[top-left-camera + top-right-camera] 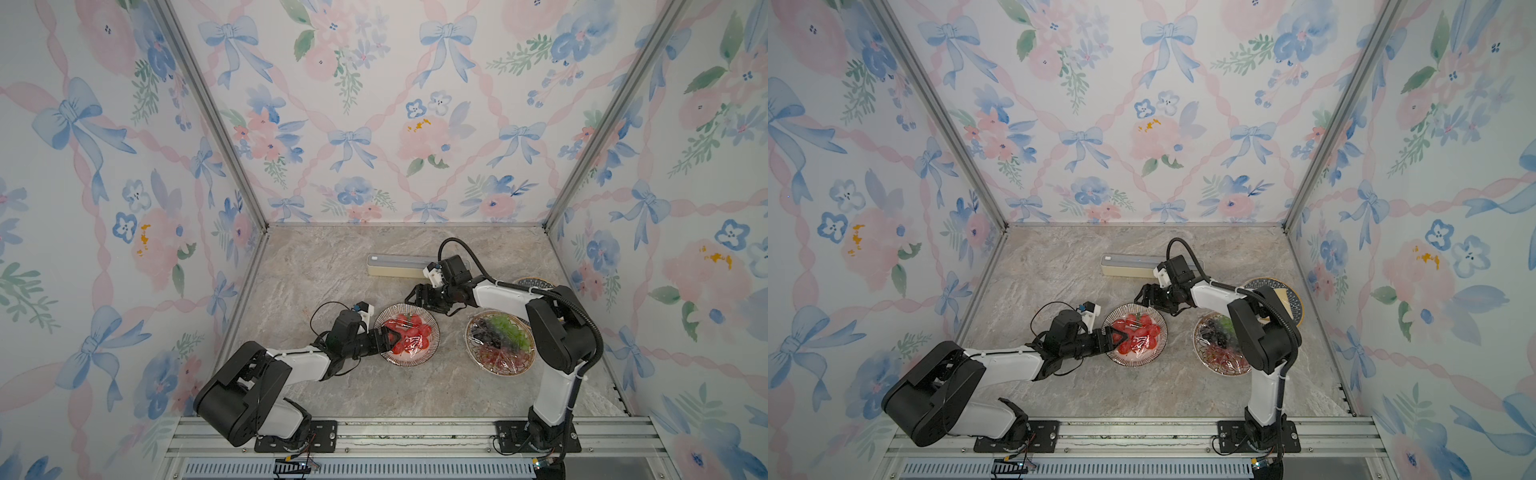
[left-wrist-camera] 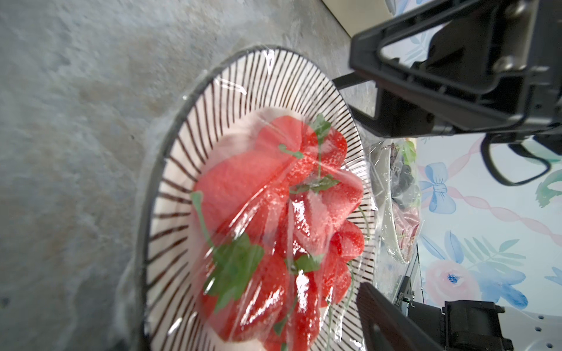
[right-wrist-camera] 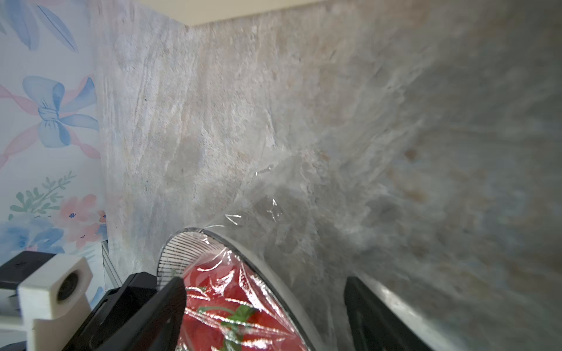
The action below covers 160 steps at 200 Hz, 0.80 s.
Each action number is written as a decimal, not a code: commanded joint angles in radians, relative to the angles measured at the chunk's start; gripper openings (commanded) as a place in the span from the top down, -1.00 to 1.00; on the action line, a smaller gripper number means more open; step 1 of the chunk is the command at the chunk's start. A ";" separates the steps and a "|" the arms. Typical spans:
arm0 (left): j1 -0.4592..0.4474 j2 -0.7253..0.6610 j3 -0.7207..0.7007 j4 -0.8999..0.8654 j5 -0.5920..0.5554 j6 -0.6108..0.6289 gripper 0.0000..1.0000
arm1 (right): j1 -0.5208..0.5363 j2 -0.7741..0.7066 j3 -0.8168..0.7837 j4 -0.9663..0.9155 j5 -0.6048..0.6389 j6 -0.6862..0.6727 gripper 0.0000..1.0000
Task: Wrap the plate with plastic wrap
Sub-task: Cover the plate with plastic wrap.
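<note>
Near the table's middle, I saw the plastic wrap (image 2: 273,212) lying crinkled over the striped plate (image 1: 433,345) of strawberries (image 1: 411,331). I had my left gripper (image 1: 395,336) above its left side and my right gripper (image 1: 411,300) at its far rim, the jaws of all 2 spread apart.

Plate (image 1: 406,335) sits approx. mid on table (image 1: 316,274), strawberries (image 1: 417,331) on it, plastic wrap (image 2: 264,212) laid over both. Box (image 1: 395,266) lies behind plate, lengthwise L–R. 2nd plate (image 1: 500,349) to R of the 1st, not touching. 3rd plate (image 1: 536,284) behind that, partly hidden by right arm (image 1: 498,296). Left gripper (image 1: 394,336) over plate's L rim. Right gripper (image 1: 409,297) at its rear rim, btw plate & box.
</note>
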 commanded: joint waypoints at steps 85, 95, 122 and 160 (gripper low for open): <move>0.027 -0.062 -0.069 -0.012 -0.072 -0.020 -0.77 | -0.085 -0.079 0.061 -0.096 0.066 -0.048 -0.94; 0.045 -0.073 -0.082 -0.026 -0.091 -0.011 -0.79 | -0.094 -0.123 0.045 -0.138 0.102 -0.062 -0.94; 0.094 -0.127 -0.086 -0.152 -0.164 0.055 -0.83 | -0.094 -0.242 -0.022 -0.230 0.173 -0.053 -0.94; 0.174 -0.230 -0.065 -0.198 -0.086 0.129 -0.85 | -0.018 -0.387 -0.123 -0.327 0.261 0.072 -0.94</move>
